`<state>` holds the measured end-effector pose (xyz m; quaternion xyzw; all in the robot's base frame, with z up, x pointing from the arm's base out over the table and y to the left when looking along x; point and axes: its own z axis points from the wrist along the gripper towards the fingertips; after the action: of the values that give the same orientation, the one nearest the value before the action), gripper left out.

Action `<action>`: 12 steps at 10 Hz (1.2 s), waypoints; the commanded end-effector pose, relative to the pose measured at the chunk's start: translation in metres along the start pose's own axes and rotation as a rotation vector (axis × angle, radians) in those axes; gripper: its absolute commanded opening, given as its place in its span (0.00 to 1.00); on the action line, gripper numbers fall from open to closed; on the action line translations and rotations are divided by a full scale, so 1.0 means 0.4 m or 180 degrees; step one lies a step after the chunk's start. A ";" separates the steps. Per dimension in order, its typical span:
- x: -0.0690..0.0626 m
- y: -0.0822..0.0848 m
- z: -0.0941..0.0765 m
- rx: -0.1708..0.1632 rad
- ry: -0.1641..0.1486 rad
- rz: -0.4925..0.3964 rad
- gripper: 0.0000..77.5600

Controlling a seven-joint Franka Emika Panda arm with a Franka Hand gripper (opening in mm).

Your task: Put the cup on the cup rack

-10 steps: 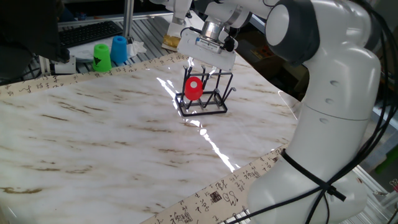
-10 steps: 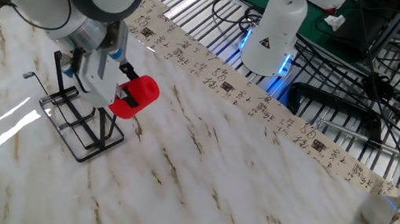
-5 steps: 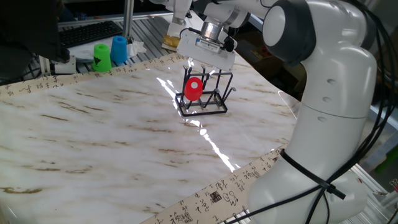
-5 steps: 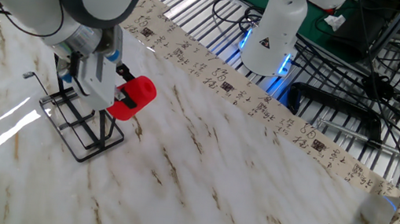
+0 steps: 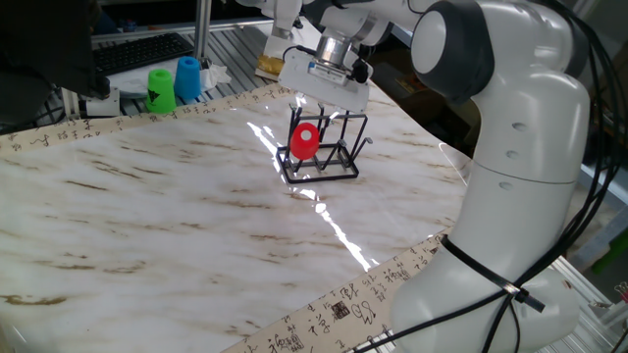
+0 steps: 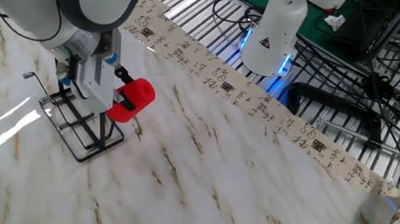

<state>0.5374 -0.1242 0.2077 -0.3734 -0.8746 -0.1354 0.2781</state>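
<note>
Cup: the red cup (image 6: 132, 99) lay on its side over the cup rack (image 6: 79, 125), left of centre in the other fixed view; in one fixed view the cup (image 5: 305, 141) showed its round end at the upper middle of the frame, in front of the rack's prongs (image 5: 324, 151).
Change: over the last second the cup had shifted a little toward the left and slightly down in the other fixed view, closer to the prongs; in one fixed view it had hardly moved.
Meaning for the task: I judged that the cup was being slid sideways onto a prong, so the placing was near its end but not finished, because the cup was not released.
Seating: I could not tell if a prong was already inside the cup mouth; the gripper body hid that side.
Jaws: the gripper (image 6: 120, 101) had its jaws pinching the cup, open as wide as the cup's body, with a dark finger (image 6: 125, 103) lying against the red surface.
Contact: the gripper touched the cup; whether it also touched the rack wires I could not tell.
Rack: it stood flat on the marble tabletop (image 6: 236, 189).
Others: a green cup (image 5: 161, 88) and a blue cup (image 5: 187, 77) stood at the upper left of one fixed view, well apart from the rack.
</note>
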 end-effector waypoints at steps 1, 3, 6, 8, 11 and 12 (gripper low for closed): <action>-0.009 0.003 0.000 0.0012 -0.0029 -0.0063 0.02; -0.011 0.005 0.003 0.0023 -0.0044 -0.0051 0.02; -0.011 0.006 0.003 0.0029 -0.0053 -0.0028 0.02; -0.011 0.006 0.003 0.0031 -0.0055 -0.0031 1.00; -0.011 0.006 0.003 0.0031 -0.0055 -0.0031 1.00; -0.011 0.006 0.003 0.0031 -0.0055 -0.0031 1.00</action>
<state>0.5402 -0.1244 0.2027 -0.3692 -0.8787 -0.1295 0.2734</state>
